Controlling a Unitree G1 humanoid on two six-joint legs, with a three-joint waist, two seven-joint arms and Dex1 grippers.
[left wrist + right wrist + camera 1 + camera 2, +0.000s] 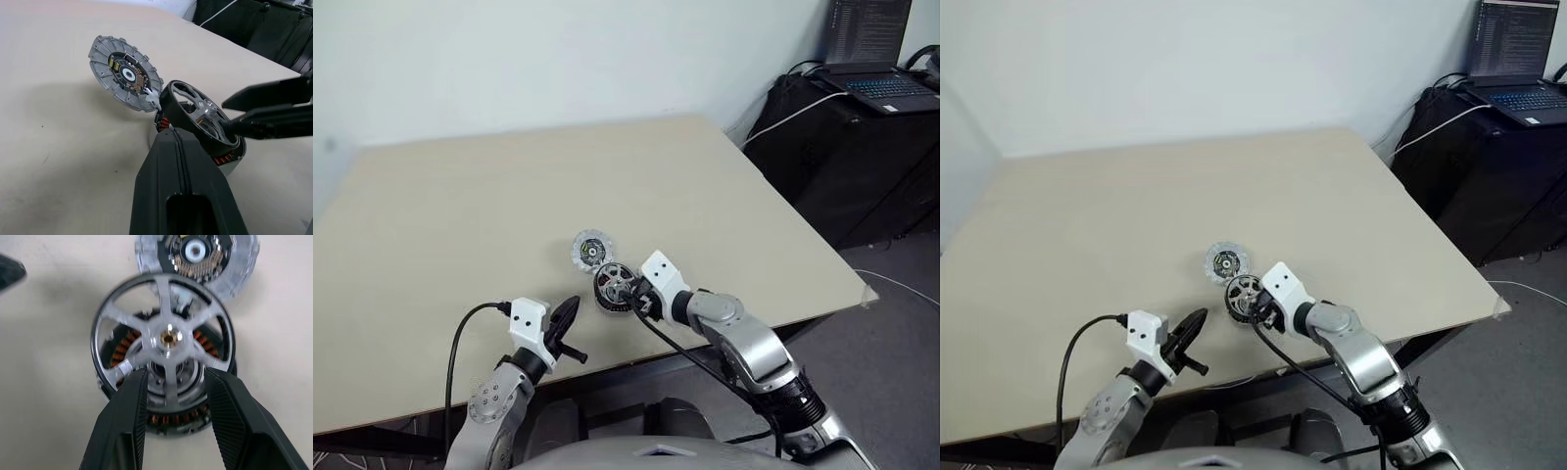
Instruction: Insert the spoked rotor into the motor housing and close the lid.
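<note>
Rotor sits tilted over the housing, seemingly not yet seated, about to be pinched at its near rim by our right gripper. Lid lies just beyond. Left gripper is pressed together, idle. Next we level and press it in.

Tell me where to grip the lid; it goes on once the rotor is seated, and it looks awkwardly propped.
Judging by its pose, take the lid by its outer rim, across opposite edges, coming from above. It stands tilted against the motor housing, segmented face exposed, so the rim is free while the faces offer no hold.
</note>
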